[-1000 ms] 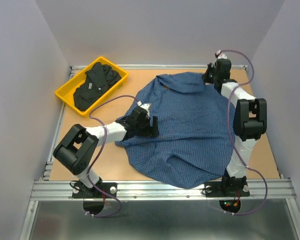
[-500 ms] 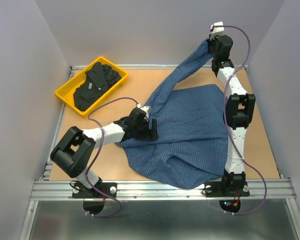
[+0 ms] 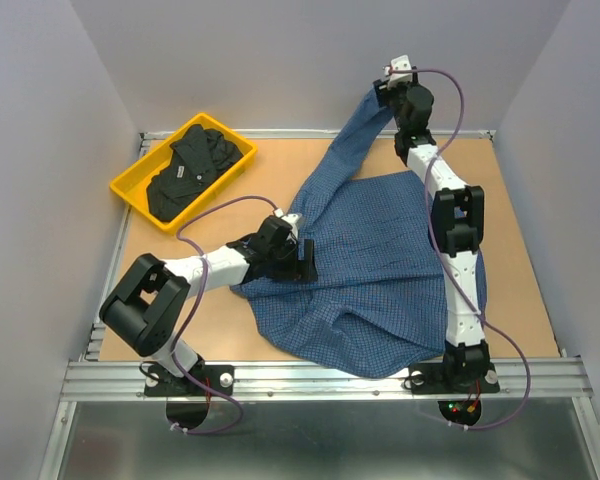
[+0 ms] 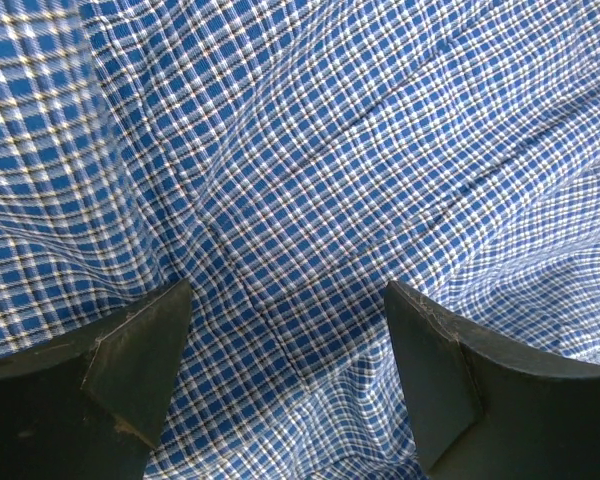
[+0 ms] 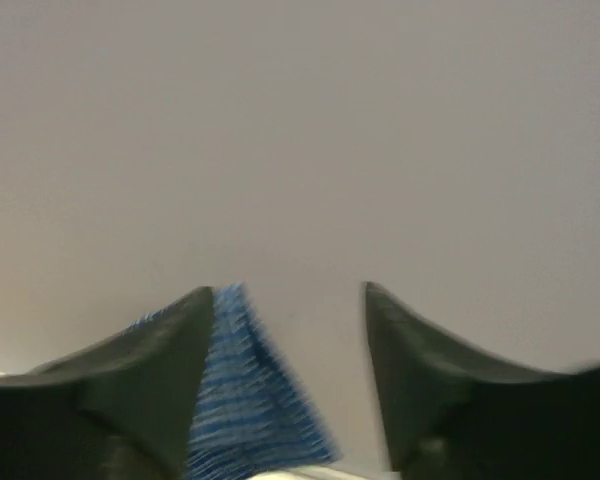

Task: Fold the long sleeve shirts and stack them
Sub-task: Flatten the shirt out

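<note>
The blue checked shirt (image 3: pixel 380 260) lies spread over the middle of the table, and it fills the left wrist view (image 4: pixel 310 180). One strip of it (image 3: pixel 345 150) is lifted up toward the back wall. My right gripper (image 3: pixel 380 95) is high at the back, at the top of that strip. Its jaws stand apart, with blurred blue cloth (image 5: pixel 240 400) against the left finger only. My left gripper (image 3: pixel 305 258) is open and low over the shirt's left part, cloth between its fingers (image 4: pixel 285 330). The black shirt (image 3: pixel 190 170) lies crumpled in the yellow tray (image 3: pixel 130 195).
The yellow tray sits at the table's back left corner. Grey walls close in the left, right and back sides. The right arm (image 3: pixel 458 250) stretches upright over the shirt's right half. A metal rail (image 3: pixel 320 378) runs along the near edge.
The right arm rose and swung left at the back, pulling a strip of the blue shirt up. Its jaws went from shut to apart. The left arm barely moved.
</note>
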